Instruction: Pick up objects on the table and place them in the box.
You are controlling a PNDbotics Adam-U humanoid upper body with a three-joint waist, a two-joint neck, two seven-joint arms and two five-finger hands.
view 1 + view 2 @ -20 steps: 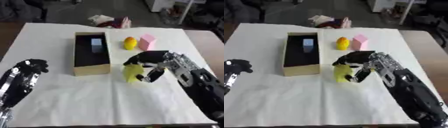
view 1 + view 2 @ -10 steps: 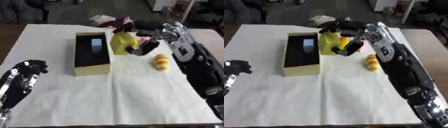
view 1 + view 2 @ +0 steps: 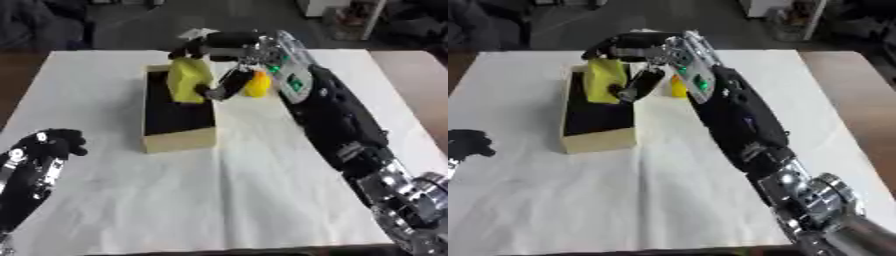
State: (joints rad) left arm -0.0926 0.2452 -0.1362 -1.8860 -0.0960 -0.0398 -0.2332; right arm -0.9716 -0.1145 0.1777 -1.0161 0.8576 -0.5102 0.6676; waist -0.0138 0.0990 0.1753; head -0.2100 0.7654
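Observation:
My right hand (image 3: pixel 219 55) reaches across the table and is shut on a yellow object (image 3: pixel 187 82), holding it over the open box (image 3: pixel 179 142). The box is tan outside and black inside, and it lies lengthwise at the table's left centre. A small yellow-orange object (image 3: pixel 258 86) stands just right of the box, partly behind my right hand. My left hand (image 3: pixel 37 162) rests at the lower left with curled fingers, holding nothing.
A white cloth (image 3: pixel 262 200) covers the table. My right forearm (image 3: pixel 337 115) crosses the table's right half diagonally. Beyond the far edge something pale (image 3: pixel 197 34) lies on the dark floor area.
My right hand has carried the yellow object leftward from beside the box to over its opening. The view has also shifted. The left hand has stayed put.

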